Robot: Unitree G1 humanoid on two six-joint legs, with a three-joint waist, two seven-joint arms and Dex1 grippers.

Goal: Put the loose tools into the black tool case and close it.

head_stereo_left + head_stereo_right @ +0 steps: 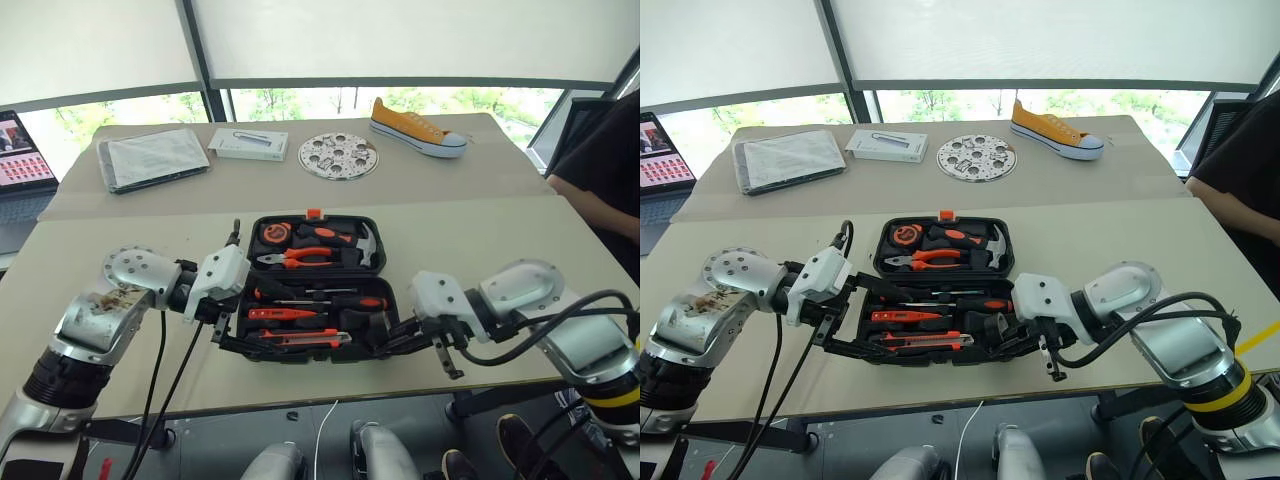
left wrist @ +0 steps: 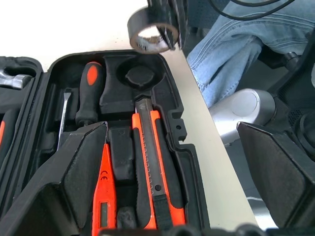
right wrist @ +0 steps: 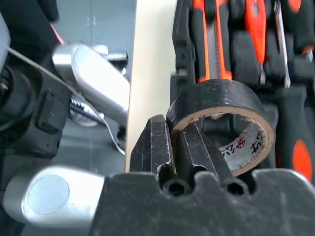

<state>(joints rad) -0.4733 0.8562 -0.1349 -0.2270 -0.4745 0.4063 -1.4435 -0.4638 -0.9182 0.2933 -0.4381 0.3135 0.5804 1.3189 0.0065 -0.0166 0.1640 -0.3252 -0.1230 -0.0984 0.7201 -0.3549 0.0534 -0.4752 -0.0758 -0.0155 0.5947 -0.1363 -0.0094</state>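
Right gripper [image 3: 173,147] is pinched onto the tape roll [image 3: 221,123], one black ribbed finger inside the ring and one outside, clamped on its wall. The roll is glossy black outside with a pale cardboard core carrying printed marks, and it hangs just over the near right corner of the tool case [image 1: 232,345], above the round moulded recess [image 2: 140,77] there.

Left gripper [image 1: 222,318] sits at the case's left edge, its two fingers spread wide, holding nothing; their inner pads [image 2: 83,169] look like dark foam.

In the matt black plastic case, near half: two screwdrivers with black-and-orange handles [image 1: 362,302], steel shafts pointing opposite ways; one slim red tester [image 1: 283,314]; one utility knife [image 1: 305,338], orange body with a black slider. Far half: one tape measure [image 1: 273,233], one pair of orange-handled pliers [image 1: 296,258], one hammer [image 1: 345,240] with a shiny steel head. A small orange latch [image 1: 314,213] sits on the far rim.
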